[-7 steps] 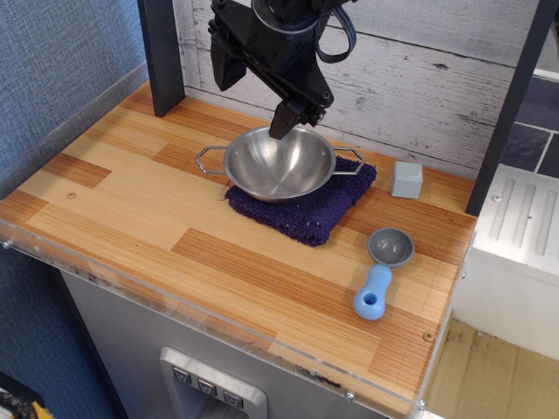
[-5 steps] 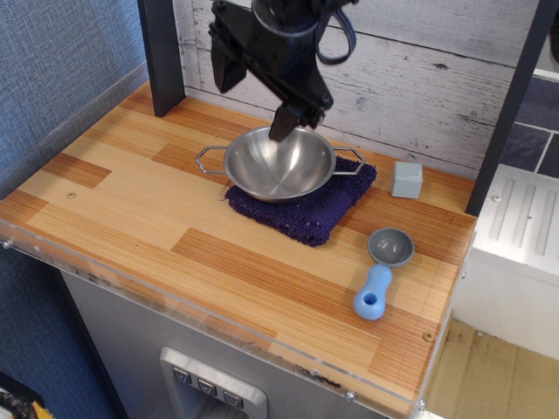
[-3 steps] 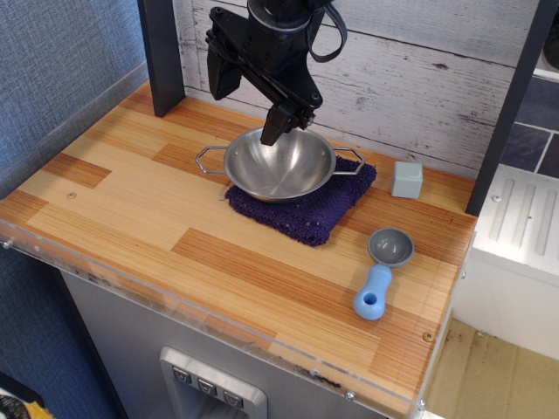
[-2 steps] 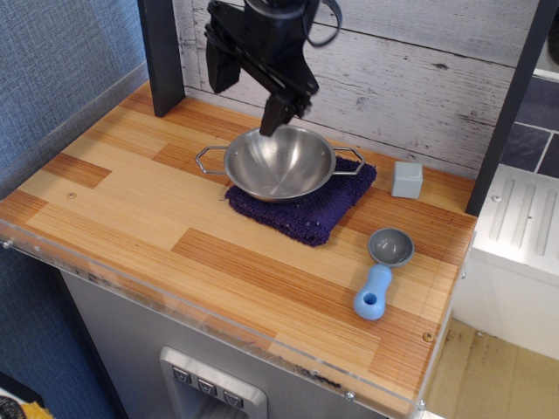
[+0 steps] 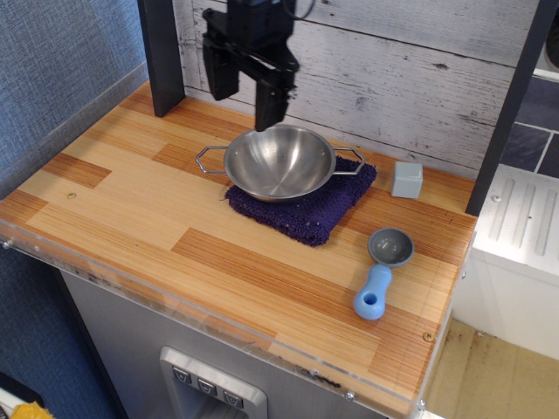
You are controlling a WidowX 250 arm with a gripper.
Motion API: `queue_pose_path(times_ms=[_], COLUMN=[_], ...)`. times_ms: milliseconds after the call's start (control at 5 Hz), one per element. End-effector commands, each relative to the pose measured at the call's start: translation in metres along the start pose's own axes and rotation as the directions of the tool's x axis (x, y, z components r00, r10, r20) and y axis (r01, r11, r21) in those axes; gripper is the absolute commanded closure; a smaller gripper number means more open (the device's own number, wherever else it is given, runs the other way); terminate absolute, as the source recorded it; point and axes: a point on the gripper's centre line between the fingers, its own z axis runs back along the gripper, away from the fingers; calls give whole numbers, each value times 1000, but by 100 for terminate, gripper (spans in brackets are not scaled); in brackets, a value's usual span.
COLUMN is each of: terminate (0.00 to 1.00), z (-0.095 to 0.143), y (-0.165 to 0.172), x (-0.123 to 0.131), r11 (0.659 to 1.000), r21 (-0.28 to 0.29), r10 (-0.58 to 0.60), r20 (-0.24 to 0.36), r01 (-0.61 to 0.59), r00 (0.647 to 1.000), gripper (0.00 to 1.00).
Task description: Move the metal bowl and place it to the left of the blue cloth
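One bowl sitting on a cloth, pincer hovering behind it.

Hanging at the back left of the desk, the pincer is holding nothing, its two fingers spread apart above the rear rim of the metal bowl. That bowl is resting upright on the blue cloth. Rightward, a grey cube and a blue-handled scoop are lying apart.

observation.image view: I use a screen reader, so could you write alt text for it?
A metal bowl sits on a blue cloth on a wooden counter, with the black tool open above the bowl's back-left rim, holding nothing. A small grey cube and a blue-handled scoop lie to the right.
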Motion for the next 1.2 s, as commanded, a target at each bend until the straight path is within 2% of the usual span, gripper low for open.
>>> queue_pose_path(times_ms=[0,600,800,1000], terminate=[0,0,0,0], z=[1,-33,-41,-44], y=[15,18,8,-2], x=[10,18,27,32], r11=[989,952,923,907], r21=[-147,-306,-383,-417], r10=[-10,-27,-44,-37], r20=[42,-4,23,39], r01=[16,24,50,50], r00=[999,1000,999,999], gripper=[0,0,0,0])
